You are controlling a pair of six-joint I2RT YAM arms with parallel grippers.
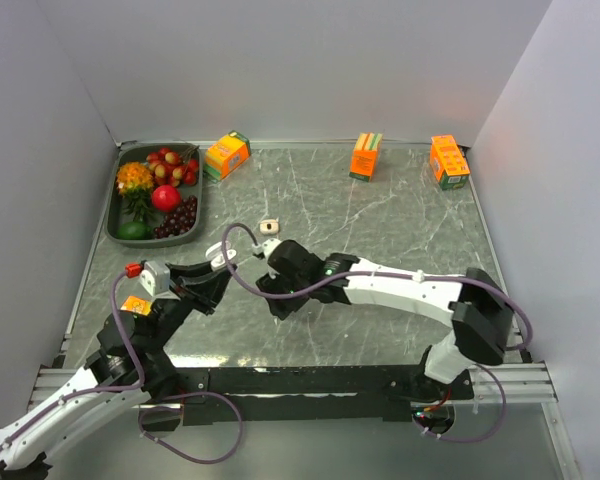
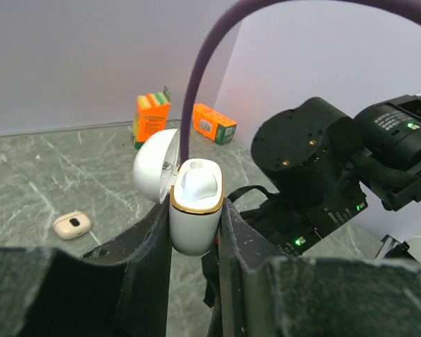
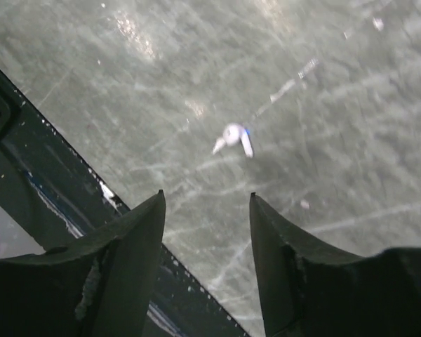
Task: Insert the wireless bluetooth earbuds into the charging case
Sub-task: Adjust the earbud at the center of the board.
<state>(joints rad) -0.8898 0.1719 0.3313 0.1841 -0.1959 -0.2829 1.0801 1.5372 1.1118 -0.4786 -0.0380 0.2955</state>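
Observation:
My left gripper [image 2: 195,232] is shut on a small white case [image 2: 194,225] with a gold rim. Its lid [image 2: 154,166] stands open, and I cannot tell whether the white shape inside is an earbud. In the top view this gripper [image 1: 223,256] is raised left of centre. A tan charging case [image 2: 71,224] with a dark spot lies shut on the table, also seen from above [image 1: 270,226]. My right gripper [image 3: 207,200] is open and empty, hovering over the table. A tiny white earbud [image 3: 233,136] lies on the table just beyond its fingertips.
A dark tray [image 1: 113,212] of fruit sits at the back left. Three orange cartons [image 1: 227,155] [image 1: 365,156] [image 1: 448,162] stand along the back edge. The right arm's wrist [image 2: 316,165] is close beside the white case. The table's front rail [image 3: 35,175] is near the right gripper.

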